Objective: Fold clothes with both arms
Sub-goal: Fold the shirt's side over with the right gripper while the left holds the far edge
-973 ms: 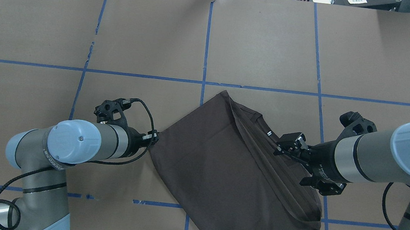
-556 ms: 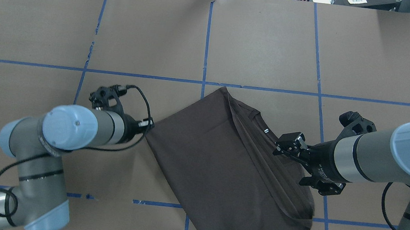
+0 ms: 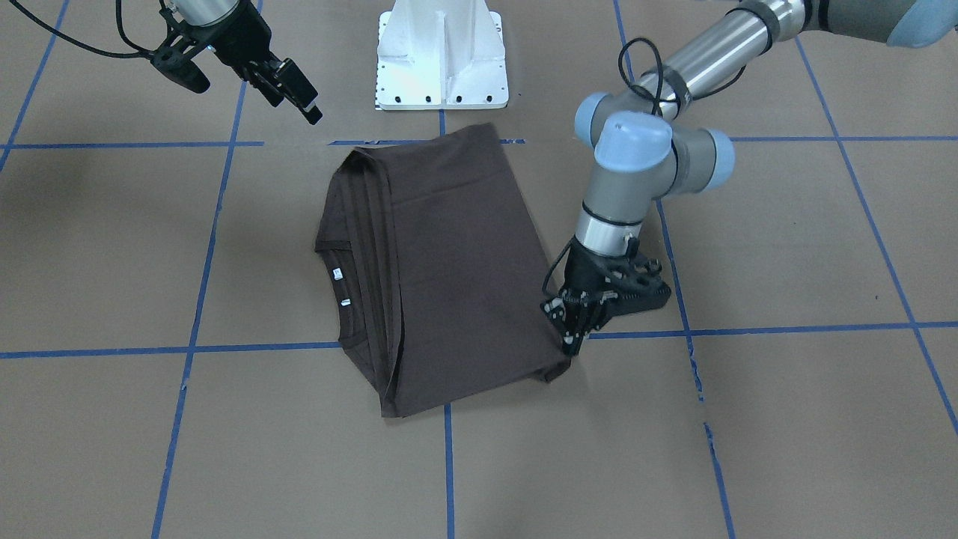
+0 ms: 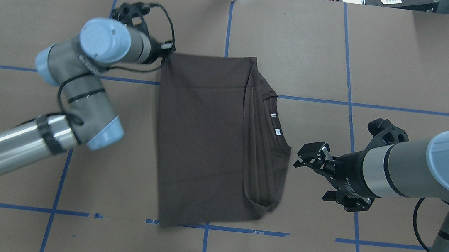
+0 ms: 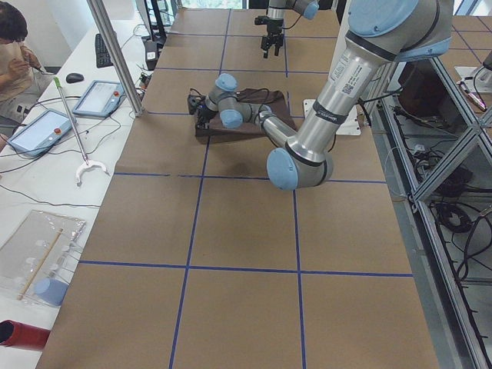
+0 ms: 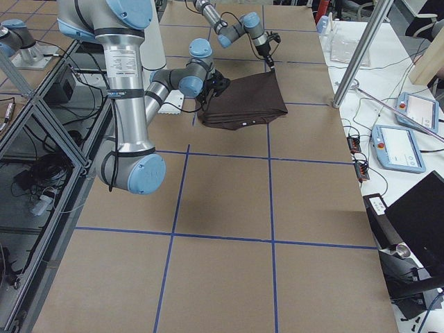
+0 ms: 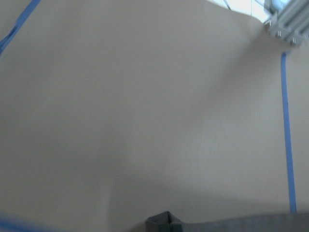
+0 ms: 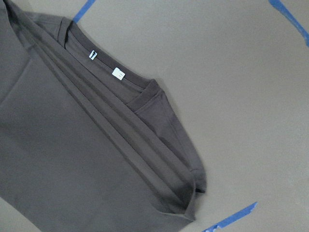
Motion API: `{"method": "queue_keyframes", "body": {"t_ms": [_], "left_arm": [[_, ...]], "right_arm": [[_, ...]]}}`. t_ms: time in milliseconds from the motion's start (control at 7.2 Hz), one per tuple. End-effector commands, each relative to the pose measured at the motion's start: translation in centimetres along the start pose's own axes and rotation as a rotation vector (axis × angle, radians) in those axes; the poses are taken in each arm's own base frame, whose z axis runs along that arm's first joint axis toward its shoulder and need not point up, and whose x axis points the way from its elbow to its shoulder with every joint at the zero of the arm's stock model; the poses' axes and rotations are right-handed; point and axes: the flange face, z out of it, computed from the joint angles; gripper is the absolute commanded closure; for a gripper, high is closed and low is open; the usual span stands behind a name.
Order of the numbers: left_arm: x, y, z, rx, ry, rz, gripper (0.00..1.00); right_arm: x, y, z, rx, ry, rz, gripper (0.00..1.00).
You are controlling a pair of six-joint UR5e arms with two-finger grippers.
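The shirt [image 4: 206, 141] lies on the table [image 4: 403, 57], near the middle, folded into a tall dark brown rectangle, its far left corner held up off the table. Along its right edge in the overhead view the cloth is gathered in long narrow pleats, and the ribbed collar [image 4: 277, 119] shows there with two small white tags [image 4: 277, 131] just inside it. A sleeve hem curls under at the near right corner. The broad folded panel is smooth, with faint creases only.

The chest side is turned under, so no print can be seen. The left wrist view is blurred and shows mostly bare table, with only a dark strip of cloth [image 7: 241, 224] along its bottom edge. In the side views the shirt is small and partly covered by the arms.

The left claw [image 3: 572, 333] points down at the shirt's far left corner, its fingers closed together on the cloth edge there; the overhead view hides the fingertips behind the wrist. The right claw [image 4: 308, 158] hovers just off the shirt's right edge, beside the collar, apart from the cloth, its fingers spread and holding nothing. The right wrist view looks down on the collar, tags and pleats.
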Motion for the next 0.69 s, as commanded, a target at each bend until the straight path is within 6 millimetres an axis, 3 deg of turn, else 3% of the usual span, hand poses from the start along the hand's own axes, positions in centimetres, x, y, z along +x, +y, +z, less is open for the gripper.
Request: {"method": "queue_keyframes", "body": {"t_ms": [0, 139, 278, 417, 556], "left_arm": [[1.7, -5.9, 1.5, 0.027, 0.035, 0.019, 0.61], [3.4, -5.2, -1.6, -0.027, 0.105, 0.023, 0.4], [0.6, -2.7, -6.0, -0.098, 0.181, 0.002, 0.38], [-0.9, -1.5, -10.6, -0.127, 0.248, 0.007, 0.38], [-2.3, -1.0, -11.8, -0.144, 0.257, 0.01, 0.38]], "right_arm": [[-3.0, 0.6, 1.0, 0.02, -0.046, -0.013, 0.0], [-6.0, 0.5, 3.5, 0.061, -0.061, -0.011, 0.0], [-8.6, -0.1, 7.1, 0.1, -0.038, -0.049, 0.0], [-9.4, -0.3, 9.3, 0.134, 0.069, -0.168, 0.0], [-9.3, 1.1, 10.5, 0.126, 0.17, -0.362, 0.0]]}}
